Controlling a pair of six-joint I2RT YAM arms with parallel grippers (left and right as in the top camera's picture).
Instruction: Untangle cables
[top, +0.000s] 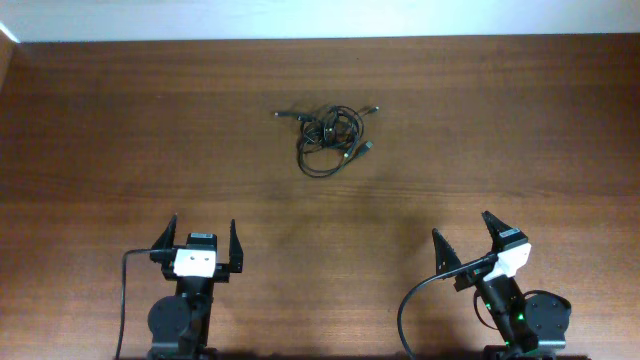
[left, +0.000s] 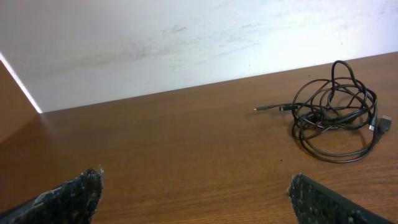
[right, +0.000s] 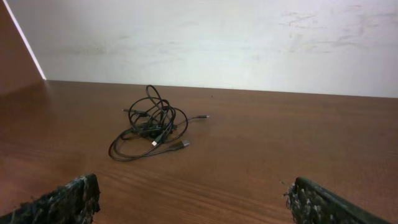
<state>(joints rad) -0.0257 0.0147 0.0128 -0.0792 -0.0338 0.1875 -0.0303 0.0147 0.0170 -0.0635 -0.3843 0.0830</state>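
**Nothing picked up yet: both arms parked, knot waiting**

The cables (top: 330, 138) lie in one small tangle on the wooden table (top: 520, 120), toward 12 o'clock of the overhead view and a little left of centre. A loose loop sags out at the knot's 6 o'clock. Plug ends poke free at roughly 10, 2 and 4 o'clock.

Both arms sit at the near edge, well apart from the bundle. The left gripper (top: 203, 226) has its fingers spread wide with nothing between them, and the knot is at about its 1 o'clock. The right gripper (top: 461, 226) is likewise wide open and empty, with the knot at about its 11 o'clock.

I'd say the job hasn't properly begun and the step in hand is the first reach. The next move calls for one arm to pin or lift the dense middle. The other should take a free plug end, the 2 or 4 o'clock one looking easiest, and draw it outward gently so the knot loosens rather than tightens.
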